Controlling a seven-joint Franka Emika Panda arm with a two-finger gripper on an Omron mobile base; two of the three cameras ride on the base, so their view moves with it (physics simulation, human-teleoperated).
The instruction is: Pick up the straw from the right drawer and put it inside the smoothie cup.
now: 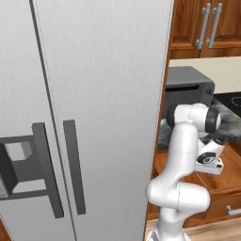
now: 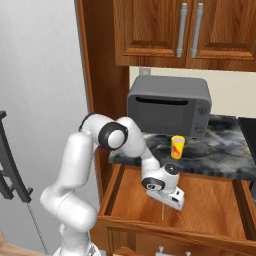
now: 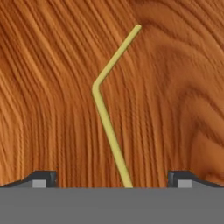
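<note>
One straw [image 3: 106, 122] flat on right drawer [image 2: 210, 200] floor — hand [image 3: 112, 178] spread wide above, empty. Thin, bent; likely to slip or roll at pinch — risk of missing.

A home kitchen, rendered. Beyond the claw [image 2: 170, 199] a grey microwave [image 2: 169, 106] stands on a dark marbled tabletop [image 2: 225, 150], with reddish-brown wooden upper cabinets [image 2: 165, 30] and their long silver handles above it. To the claw's left rises a tall steel refrigerator [image 1: 94, 94] with a dispenser recess. Beneath the claw an open wooden drawer [image 2: 210, 200] shows its grained floor.
</note>
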